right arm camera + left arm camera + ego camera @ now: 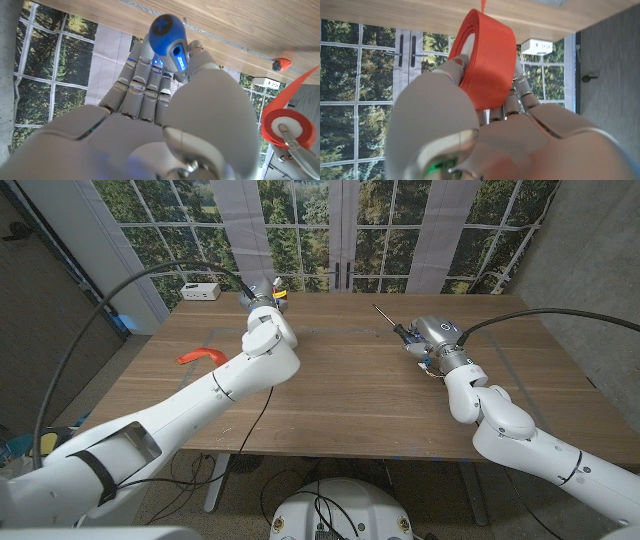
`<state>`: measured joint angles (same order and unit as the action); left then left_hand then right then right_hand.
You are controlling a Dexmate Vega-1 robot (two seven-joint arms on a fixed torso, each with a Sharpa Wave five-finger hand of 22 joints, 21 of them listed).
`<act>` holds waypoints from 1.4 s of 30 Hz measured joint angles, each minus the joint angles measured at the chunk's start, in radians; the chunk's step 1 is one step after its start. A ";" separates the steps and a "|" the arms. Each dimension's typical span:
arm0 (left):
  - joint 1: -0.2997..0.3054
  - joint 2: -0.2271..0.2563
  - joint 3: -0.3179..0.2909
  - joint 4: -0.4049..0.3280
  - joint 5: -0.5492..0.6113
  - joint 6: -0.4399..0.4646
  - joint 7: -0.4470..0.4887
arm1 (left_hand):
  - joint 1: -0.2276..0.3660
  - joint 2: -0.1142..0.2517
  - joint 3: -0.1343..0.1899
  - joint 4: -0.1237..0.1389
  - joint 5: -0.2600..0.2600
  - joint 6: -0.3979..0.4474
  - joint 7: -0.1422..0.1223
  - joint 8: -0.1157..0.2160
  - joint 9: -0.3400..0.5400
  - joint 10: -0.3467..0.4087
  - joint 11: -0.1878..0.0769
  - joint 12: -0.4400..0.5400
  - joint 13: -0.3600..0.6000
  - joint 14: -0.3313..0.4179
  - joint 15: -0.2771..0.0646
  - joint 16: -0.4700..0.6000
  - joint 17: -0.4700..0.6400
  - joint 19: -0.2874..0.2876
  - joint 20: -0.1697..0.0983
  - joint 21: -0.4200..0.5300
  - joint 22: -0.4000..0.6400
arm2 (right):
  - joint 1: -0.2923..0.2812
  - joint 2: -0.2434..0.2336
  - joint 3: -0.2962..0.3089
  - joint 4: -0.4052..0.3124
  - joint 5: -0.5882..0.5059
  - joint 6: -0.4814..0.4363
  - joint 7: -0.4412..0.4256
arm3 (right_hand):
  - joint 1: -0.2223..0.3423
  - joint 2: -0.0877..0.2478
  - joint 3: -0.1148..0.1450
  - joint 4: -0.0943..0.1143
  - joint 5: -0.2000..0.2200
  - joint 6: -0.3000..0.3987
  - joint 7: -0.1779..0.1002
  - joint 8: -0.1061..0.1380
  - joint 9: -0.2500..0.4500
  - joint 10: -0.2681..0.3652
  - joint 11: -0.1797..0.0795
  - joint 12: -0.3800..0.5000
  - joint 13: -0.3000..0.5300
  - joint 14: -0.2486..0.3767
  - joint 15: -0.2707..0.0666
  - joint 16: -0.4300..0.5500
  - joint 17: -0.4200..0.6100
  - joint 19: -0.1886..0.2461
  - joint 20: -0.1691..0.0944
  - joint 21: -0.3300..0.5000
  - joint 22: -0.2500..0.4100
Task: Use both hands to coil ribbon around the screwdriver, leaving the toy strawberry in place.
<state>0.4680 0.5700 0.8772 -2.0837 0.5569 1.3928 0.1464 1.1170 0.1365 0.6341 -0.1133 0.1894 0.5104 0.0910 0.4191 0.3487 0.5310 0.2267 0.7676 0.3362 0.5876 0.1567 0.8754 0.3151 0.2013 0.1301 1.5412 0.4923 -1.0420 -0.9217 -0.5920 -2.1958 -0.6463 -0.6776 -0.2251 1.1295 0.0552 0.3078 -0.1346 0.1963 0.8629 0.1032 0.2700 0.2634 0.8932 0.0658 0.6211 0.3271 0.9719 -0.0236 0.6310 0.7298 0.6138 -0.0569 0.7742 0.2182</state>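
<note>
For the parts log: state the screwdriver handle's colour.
Blue, with a grey inset, on the screwdriver held in the right hand; clearest in the right wrist view.

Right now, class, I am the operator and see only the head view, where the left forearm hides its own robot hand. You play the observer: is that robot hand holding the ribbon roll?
Observer: Yes. The left wrist view shows the left robot hand gripping the orange ribbon roll, with fingers on both sides of it.
Operator: And how is the screwdriver held?
Observer: In the right wrist view, the right robot hand is wrapped around the blue handle of the screwdriver.
Operator: Where is the toy strawberry?
Observer: The right wrist view shows the toy strawberry on the table, apart from both hands.
</note>
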 measured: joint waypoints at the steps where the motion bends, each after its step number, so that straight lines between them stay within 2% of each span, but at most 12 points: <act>1: -0.004 0.001 0.003 0.001 0.000 0.000 0.000 | 0.000 0.000 0.000 0.000 0.000 0.000 0.000 0.000 0.000 0.000 0.000 0.000 0.000 0.000 0.000 0.000 0.000 0.000 0.000 0.000 -0.001 | -0.002 0.001 0.002 -0.001 0.000 0.005 -0.001 | 0.000 0.000 0.000 0.000 0.000 0.000 0.000 0.000 0.000 0.000 0.000 0.006 0.000 0.002 -0.002 0.000 0.000 -0.002 0.002 0.000 0.000; 8: -0.051 0.019 0.028 0.015 0.272 -0.015 -0.280 | 0.003 -0.003 -0.001 -0.001 0.000 0.000 0.000 0.000 0.003 0.000 0.000 0.000 0.000 -0.004 -0.004 0.000 0.000 0.000 0.000 0.005 -0.006 | -0.009 0.007 0.016 -0.001 0.015 0.054 -0.011 | 0.002 -0.002 -0.001 0.001 -0.002 0.000 0.000 -0.001 0.000 0.000 0.000 0.007 0.000 0.006 -0.006 -0.002 0.000 -0.009 -0.002 0.008 -0.005; 9: -0.051 0.019 0.028 0.015 0.282 -0.018 -0.291 | 0.003 -0.003 -0.001 -0.001 0.000 0.000 0.000 0.000 0.004 0.000 0.000 0.000 0.000 -0.004 -0.004 0.000 0.000 -0.002 -0.002 0.005 -0.006 | -0.009 0.008 0.017 -0.001 0.020 0.066 -0.013 | 0.005 -0.005 -0.001 0.001 -0.002 0.000 0.000 -0.001 0.000 0.000 0.000 0.007 0.000 0.006 -0.006 -0.002 0.001 -0.009 -0.002 0.012 -0.005; 12: -0.052 0.020 0.013 0.014 0.416 -0.053 -0.427 | 0.003 -0.003 -0.001 -0.001 0.000 0.009 0.002 -0.001 0.004 -0.006 -0.006 0.022 0.000 -0.004 -0.004 0.014 0.000 -0.011 0.000 0.007 -0.010 | -0.010 0.011 0.028 0.000 0.038 0.100 -0.016 | 0.005 -0.005 -0.001 0.001 -0.003 0.000 0.000 -0.001 0.000 0.000 0.000 0.011 0.000 0.007 -0.007 -0.003 0.004 -0.009 -0.002 0.015 -0.005; 14: -0.051 0.020 0.007 0.012 0.449 -0.063 -0.460 | 0.003 -0.003 -0.002 -0.002 -0.005 0.012 0.001 -0.001 0.004 -0.006 -0.006 0.023 0.000 -0.004 -0.004 0.014 0.000 -0.013 -0.002 0.007 -0.014 | -0.010 0.012 0.030 0.001 0.047 0.122 -0.018 | 0.005 -0.005 -0.001 0.001 0.000 0.000 0.000 -0.001 0.000 0.000 0.000 0.011 0.000 0.007 -0.007 -0.004 0.005 -0.009 -0.002 0.015 -0.005; 16: -0.046 0.018 -0.006 0.010 0.549 -0.095 -0.564 | 0.002 -0.002 -0.001 -0.001 -0.005 0.012 0.001 0.000 0.004 -0.006 -0.006 0.023 0.000 -0.004 -0.004 0.014 0.000 -0.016 -0.005 0.007 -0.015 | -0.010 0.015 0.035 0.003 0.055 0.145 -0.020 | 0.005 -0.005 -0.001 0.001 0.000 0.000 0.000 -0.001 0.000 0.000 0.000 0.011 0.000 0.007 -0.007 -0.004 0.005 -0.009 -0.002 0.016 -0.005; 17: -0.044 0.015 -0.014 0.009 0.549 -0.095 -0.564 | 0.002 -0.002 -0.001 -0.001 -0.005 0.012 0.001 0.000 0.004 -0.006 -0.006 0.023 0.000 -0.007 -0.007 0.014 0.000 -0.016 -0.005 0.007 -0.018 | -0.010 0.015 0.035 0.003 0.059 0.157 -0.021 | 0.005 -0.005 -0.001 0.001 0.001 0.000 0.000 -0.001 0.000 0.000 0.000 0.011 0.000 0.007 -0.007 -0.004 0.005 -0.009 -0.002 0.020 -0.004; 20: -0.037 0.007 -0.031 0.009 0.657 -0.137 -0.709 | 0.001 -0.001 -0.001 0.000 -0.005 0.012 0.001 0.000 0.004 -0.006 -0.006 0.023 0.000 -0.009 -0.009 0.015 0.000 -0.016 -0.005 0.007 -0.023 | -0.008 0.019 0.039 0.006 0.065 0.181 -0.022 | 0.005 -0.005 -0.002 0.002 0.001 0.000 0.000 -0.001 0.000 0.000 0.000 0.011 0.000 0.007 -0.007 -0.004 0.009 -0.012 0.002 0.023 -0.004; 21: -0.034 0.005 -0.036 0.009 0.660 -0.139 -0.713 | 0.001 -0.001 0.000 0.000 -0.005 0.012 0.001 0.000 0.004 -0.006 -0.006 0.023 0.000 -0.009 -0.009 0.015 0.000 -0.016 -0.005 0.007 -0.024 | -0.005 0.022 0.042 0.008 0.069 0.198 -0.023 | 0.005 -0.005 -0.002 0.002 0.001 0.000 0.001 -0.001 0.000 0.000 0.000 0.011 0.000 0.007 -0.007 -0.004 0.009 -0.014 0.003 0.023 -0.004; 25: -0.023 -0.009 -0.062 0.009 0.750 -0.186 -0.848 | -0.001 0.001 -0.004 0.003 -0.012 0.012 0.001 0.000 0.004 -0.011 -0.011 0.033 0.000 -0.009 -0.009 0.015 0.000 -0.016 -0.005 0.007 -0.029 | 0.000 0.027 0.046 0.012 0.077 0.234 -0.023 | 0.005 -0.005 -0.003 0.003 0.001 0.001 0.001 -0.005 0.000 0.000 0.000 0.011 0.000 0.007 -0.007 -0.004 0.009 -0.018 0.000 0.023 -0.009; 33: 0.018 -0.045 -0.131 0.006 0.805 -0.257 -0.915 | -0.005 0.005 -0.004 0.004 -0.013 0.012 0.001 0.000 0.004 -0.016 -0.016 0.034 0.000 -0.013 -0.013 0.016 0.000 -0.022 -0.011 0.007 -0.042 | 0.012 0.041 0.059 0.023 0.105 0.318 -0.023 | 0.005 -0.005 -0.003 0.003 0.001 0.002 0.002 -0.007 0.007 0.003 0.003 0.011 0.000 0.007 -0.007 -0.012 0.015 -0.019 -0.002 0.031 -0.009; 42: 0.065 -0.090 -0.213 -0.006 0.738 -0.308 -0.825 | -0.005 0.005 -0.004 0.005 -0.013 0.012 0.001 0.000 0.004 -0.014 -0.014 0.034 0.000 -0.005 -0.005 0.016 0.000 -0.017 -0.014 0.007 -0.052 | 0.040 0.065 0.061 0.044 0.117 0.394 -0.009 | 0.008 -0.008 -0.003 0.003 0.004 0.004 0.004 -0.004 0.005 0.004 0.004 0.011 0.000 0.010 -0.011 -0.013 0.015 -0.025 0.003 0.039 -0.009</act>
<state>0.5333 0.4801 0.6641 -2.0900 1.2947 1.0851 -0.6789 1.1117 0.1417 0.6304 -0.1088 0.1760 0.5225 0.0923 0.4191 0.3525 0.5169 0.2127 0.8019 0.3362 0.5823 0.1514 0.8919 0.3151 0.1848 0.1165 1.5481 0.4403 -1.0019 -0.8562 -0.5311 -2.1517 -0.5289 -0.2836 -0.2340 1.1376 0.0472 0.3048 -0.1316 0.2002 0.8667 0.1071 0.2665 0.2688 0.8973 0.0699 0.6324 0.3271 0.9824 -0.0342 0.6183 0.7443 0.5891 -0.0536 0.8137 0.2091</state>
